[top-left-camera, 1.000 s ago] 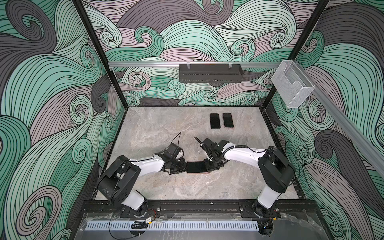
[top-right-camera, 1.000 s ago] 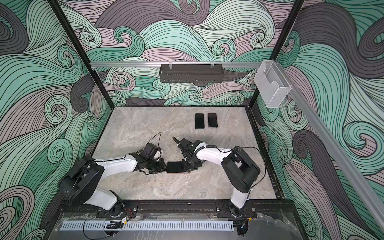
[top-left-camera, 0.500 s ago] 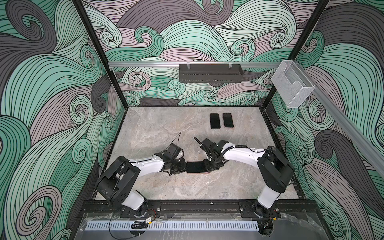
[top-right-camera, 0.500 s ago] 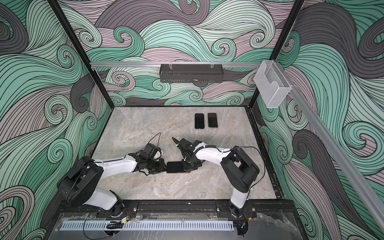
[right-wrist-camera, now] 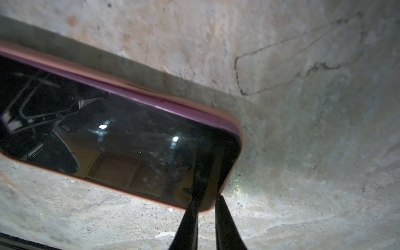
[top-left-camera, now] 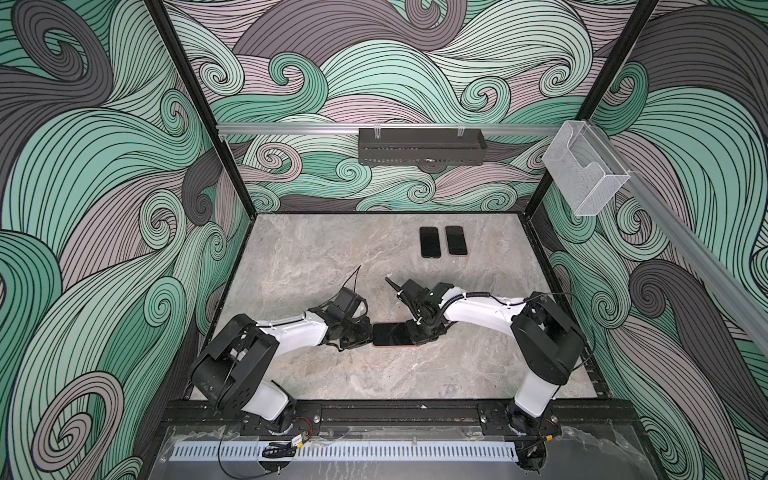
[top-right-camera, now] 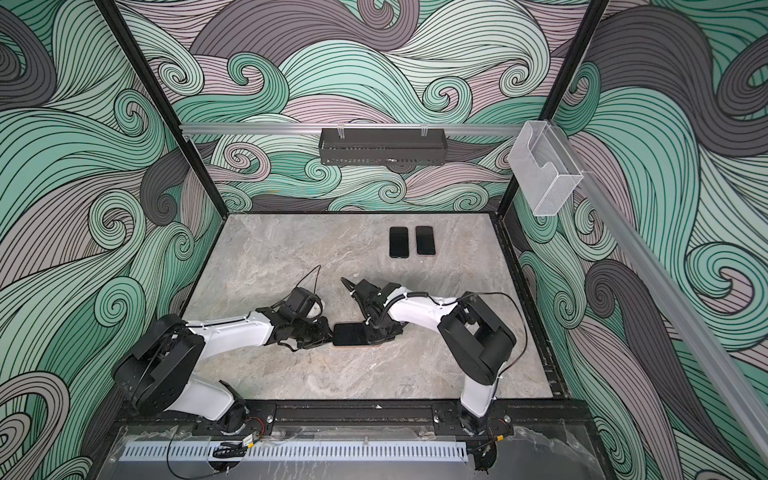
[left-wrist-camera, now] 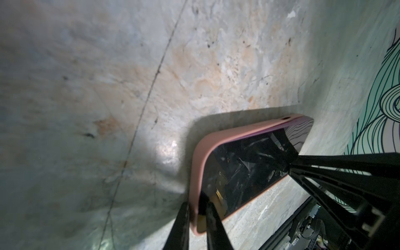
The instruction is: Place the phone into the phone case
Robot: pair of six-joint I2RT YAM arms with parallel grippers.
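On the counter, centre-low in both top views: phone lying flat, screen up, inside the pink phone case, an arm at each end. Far back, upper centre of frame: two spare phones, well apart from the work, not involved.

Looks only partly seated. Purple phone edge showing above the pink rim along one long side in the right wrist view, so prob. not snapped in there yet.

At one end, left tool nearly closed, pinching the case's end lip, w/ one finger outside the rim and the other on the glass. At the opp. end, right tool likewise almost shut, tips astride the corner rim, one tip on the screen.

To do this step well:
- Use the left pinch as anchor to stop any sliding.
- Press down at the raised edge, not mid-glass.
- Work corner by corner.
- Avoid trapping a fingertip under the lip.
- Release only after checking for a flush rim all round.

Cannot tell re corners under the tools, hidden.
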